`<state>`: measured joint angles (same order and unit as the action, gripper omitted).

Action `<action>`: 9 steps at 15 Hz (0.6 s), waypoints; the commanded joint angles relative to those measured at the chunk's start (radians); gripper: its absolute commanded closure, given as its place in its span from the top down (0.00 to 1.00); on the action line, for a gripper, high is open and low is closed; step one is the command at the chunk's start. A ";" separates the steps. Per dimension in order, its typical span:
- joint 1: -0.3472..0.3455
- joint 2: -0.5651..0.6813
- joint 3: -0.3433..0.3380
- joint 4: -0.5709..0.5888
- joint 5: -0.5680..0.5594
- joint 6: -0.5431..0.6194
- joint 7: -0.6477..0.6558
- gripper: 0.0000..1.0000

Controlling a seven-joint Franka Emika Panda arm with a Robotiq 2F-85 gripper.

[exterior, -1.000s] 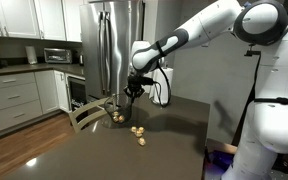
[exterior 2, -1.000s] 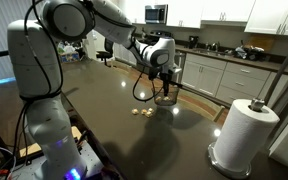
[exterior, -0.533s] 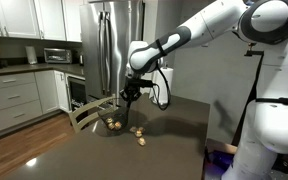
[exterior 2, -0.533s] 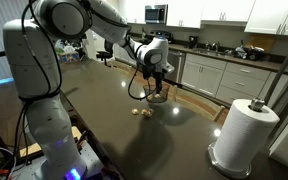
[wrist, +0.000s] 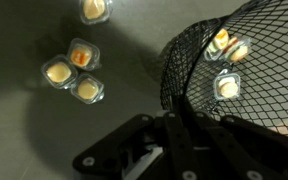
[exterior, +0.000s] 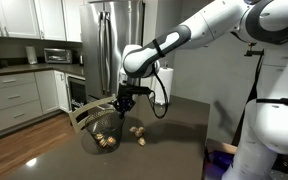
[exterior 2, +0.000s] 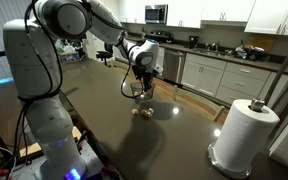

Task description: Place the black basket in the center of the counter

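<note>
So compared to 1 second back, you've dragged the black basket (exterior: 102,132) off its spot by the far edge. It now sits further in over the counter (exterior: 169,150), and the gripper (exterior: 122,101) has come along with it and dropped a bit lower in that exterior view. The basket was sitting more level back then; now it's tipped, hanging from the rim you've got hold of. I can't tell if its bottom is touching the counter.

Count from the wrist view: 1 basket, 3 tan lumps (wrist: 226,87) inside it, and 4 loose ones on the counter, a tight bunch of 3 (wrist: 72,72) plus 1 (wrist: 96,8) a little apart at the top edge. There's also 1 paper towel roll (exterior 2: 242,132) standing well away from all that.

The basket is round, bowl-shaped, thin black wire mesh, and you can see the lumps straight through it.

Your fingers are pinched down nearly closed on the basket's rim, with the wire edge between them in the wrist view. The loose lumps are just beside the basket.
</note>
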<state>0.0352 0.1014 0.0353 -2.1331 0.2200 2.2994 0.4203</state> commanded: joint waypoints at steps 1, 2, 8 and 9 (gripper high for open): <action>0.013 -0.011 0.027 -0.023 0.091 -0.021 -0.135 0.02; 0.018 -0.007 0.035 -0.025 0.111 -0.025 -0.164 0.02; 0.044 -0.004 0.083 -0.049 0.191 -0.076 -0.350 0.02; 0.047 -0.005 0.088 -0.052 0.196 -0.090 -0.376 0.02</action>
<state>0.0768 0.1056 0.1114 -2.1749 0.3689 2.2475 0.1490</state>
